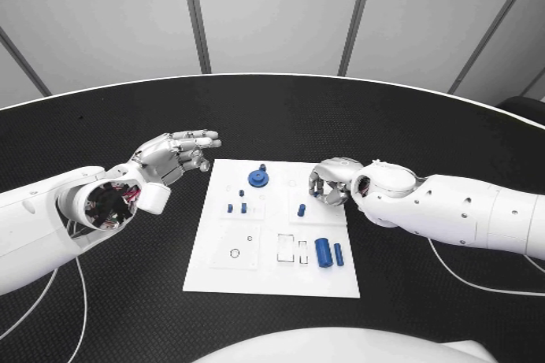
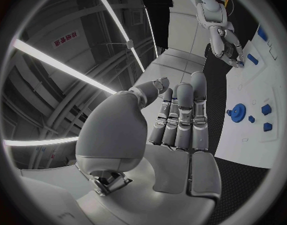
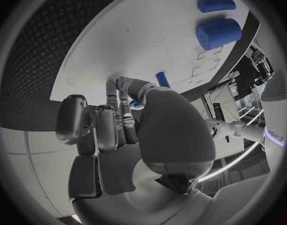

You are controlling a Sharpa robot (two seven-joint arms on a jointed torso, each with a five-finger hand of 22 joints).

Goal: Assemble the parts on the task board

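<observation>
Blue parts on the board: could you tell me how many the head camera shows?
9: a round one near the far edge, four small pegs beside it, two pegs by the right hand, two cylinders nearer. The hand may hide more.

- A round black table [image 1: 284, 111] with a fine textured surface and a thin pale rim fills the near ground.
- Beyond its far edge stands a wall of large grey panels [image 1: 278, 28] parted by dark seams.
- Long bright light strips [image 2: 62, 67] run across a dark ceiling overhead.
</observation>
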